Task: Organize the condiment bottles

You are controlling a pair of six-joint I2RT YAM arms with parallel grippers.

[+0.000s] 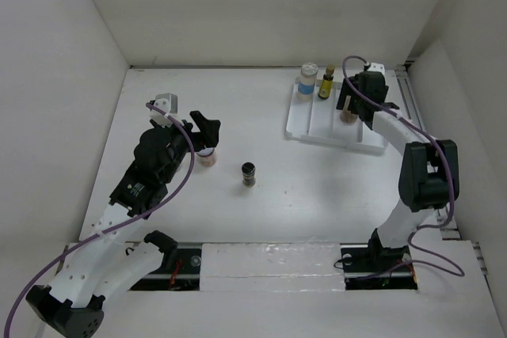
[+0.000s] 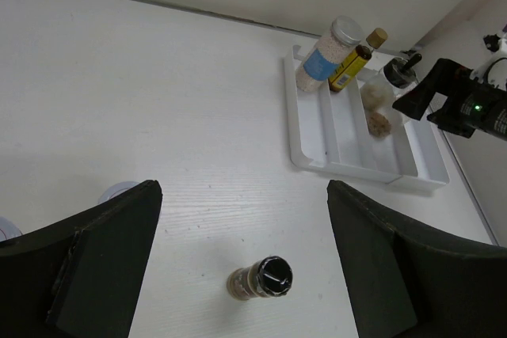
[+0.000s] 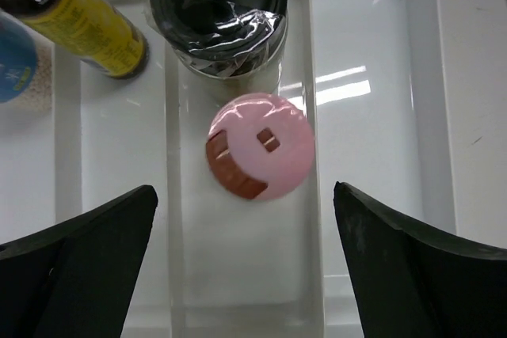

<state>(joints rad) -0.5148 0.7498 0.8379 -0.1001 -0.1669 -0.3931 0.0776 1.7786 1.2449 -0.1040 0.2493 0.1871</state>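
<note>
Sitting centred beneath the spread right gripper [image 3: 244, 192]: pink-lidded jar [image 3: 261, 145].

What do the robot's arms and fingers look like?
Both arms are white and black: the left arm and right arm. A purple cable loops along each. Their fingers are chunky black wedges. A tiny green light glows on the right arm.

Open table [image 1: 317, 187] surrounds the lone black-capped jar [image 1: 249, 173].

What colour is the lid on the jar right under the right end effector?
Pink. The jar stands in the tray; clearest in the right wrist view.
</note>
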